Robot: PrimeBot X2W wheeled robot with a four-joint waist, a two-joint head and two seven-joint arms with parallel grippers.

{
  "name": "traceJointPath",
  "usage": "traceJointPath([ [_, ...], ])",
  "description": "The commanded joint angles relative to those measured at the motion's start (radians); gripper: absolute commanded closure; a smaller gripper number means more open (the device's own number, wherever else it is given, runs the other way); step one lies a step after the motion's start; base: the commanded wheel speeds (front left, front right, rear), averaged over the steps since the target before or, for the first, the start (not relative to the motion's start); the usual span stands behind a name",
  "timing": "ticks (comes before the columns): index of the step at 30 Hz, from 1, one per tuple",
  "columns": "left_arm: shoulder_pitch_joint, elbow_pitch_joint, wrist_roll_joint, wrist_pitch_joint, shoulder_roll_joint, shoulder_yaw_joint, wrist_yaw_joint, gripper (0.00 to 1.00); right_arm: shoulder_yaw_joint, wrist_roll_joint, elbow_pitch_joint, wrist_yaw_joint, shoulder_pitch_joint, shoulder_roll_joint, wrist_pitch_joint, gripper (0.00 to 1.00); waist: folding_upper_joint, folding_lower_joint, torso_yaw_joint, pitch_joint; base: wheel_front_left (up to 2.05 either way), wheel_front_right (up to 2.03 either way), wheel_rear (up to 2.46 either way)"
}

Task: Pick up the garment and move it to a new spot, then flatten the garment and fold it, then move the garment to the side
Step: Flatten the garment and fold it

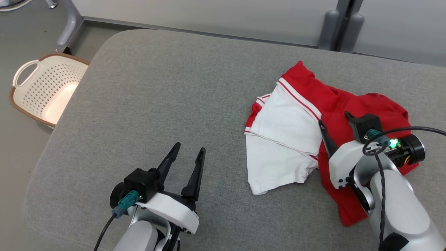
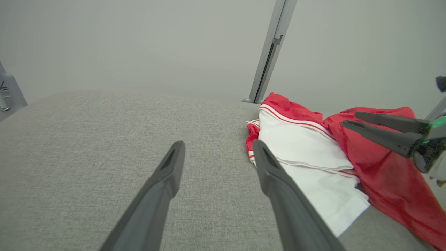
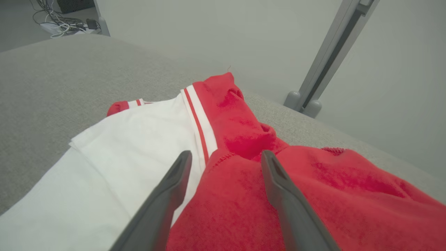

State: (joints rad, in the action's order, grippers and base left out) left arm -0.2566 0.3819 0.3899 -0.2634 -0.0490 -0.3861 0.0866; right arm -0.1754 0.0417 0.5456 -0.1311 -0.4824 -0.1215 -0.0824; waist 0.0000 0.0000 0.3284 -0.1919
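Observation:
The garment point(image 1: 292, 125), red with white panels and thin red stripes, lies crumpled on the right side of the grey padded table point(image 1: 156, 87). My right gripper point(image 1: 333, 118) hovers low over its red part, open, with nothing between the fingers; in the right wrist view the right gripper point(image 3: 226, 153) straddles the seam where red meets white on the garment point(image 3: 237, 115). My left gripper point(image 1: 190, 147) stands open over bare table at the lower left, well left of the cloth. In the left wrist view the left gripper point(image 2: 218, 143) points over bare table toward the far edge, with the garment point(image 2: 306, 146) and the right gripper point(image 2: 351, 118) off to the right.
A cream laundry basket point(image 1: 48, 87) with a brown rim sits on the floor off the table's left edge. Grey metal posts point(image 1: 341, 24) and a pale wall stand behind the far edge. Cables point(image 3: 59, 28) lie on the floor far left.

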Motion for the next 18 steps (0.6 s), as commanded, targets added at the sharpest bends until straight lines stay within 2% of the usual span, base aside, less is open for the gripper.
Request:
traceJointPath([
  [1, -0.015, -0.004, 0.013, -0.002, -0.004, -0.004, -0.008, 0.0, 0.011, 0.017, 0.035, 0.001, -0.02, -0.008, -0.028, 0.0, 0.0, 0.0, 0.033, -0.024, 0.0, 0.0, 0.0],
  [5, -0.019, -0.003, 0.019, -0.002, -0.003, -0.006, -0.012, 0.0, 0.028, 0.044, 0.07, 0.001, -0.043, -0.011, -0.049, 0.0, 0.0, 0.0, 0.046, -0.03, 0.0, 0.0, 0.0],
  [6, -0.017, -0.002, 0.021, -0.002, -0.003, -0.005, -0.013, 0.0, 0.033, 0.047, 0.077, 0.001, -0.044, -0.007, -0.047, 0.57, 0.0, 0.0, 0.048, -0.03, 0.0, 0.0, 0.0],
  [7, -0.016, -0.001, 0.021, -0.001, -0.003, -0.004, -0.015, 0.0, 0.036, 0.049, 0.082, 0.001, -0.045, -0.004, -0.042, 1.0, 0.0, 0.0, 0.048, -0.03, 0.0, 0.0, 0.0],
  [12, -0.004, 0.005, 0.009, -0.001, -0.003, 0.008, -0.018, 0.0, 0.064, 0.046, 0.077, 0.001, -0.037, 0.013, 0.001, 1.0, 0.0, 0.0, 0.028, -0.02, 0.0, 0.0, 0.0],
  [18, -0.009, 0.005, -0.008, -0.001, -0.003, 0.023, -0.012, 0.0, 0.103, 0.021, 0.027, 0.001, 0.002, 0.036, 0.043, 1.0, 0.0, 0.0, -0.031, 0.001, 0.0, 0.0, 0.0],
])
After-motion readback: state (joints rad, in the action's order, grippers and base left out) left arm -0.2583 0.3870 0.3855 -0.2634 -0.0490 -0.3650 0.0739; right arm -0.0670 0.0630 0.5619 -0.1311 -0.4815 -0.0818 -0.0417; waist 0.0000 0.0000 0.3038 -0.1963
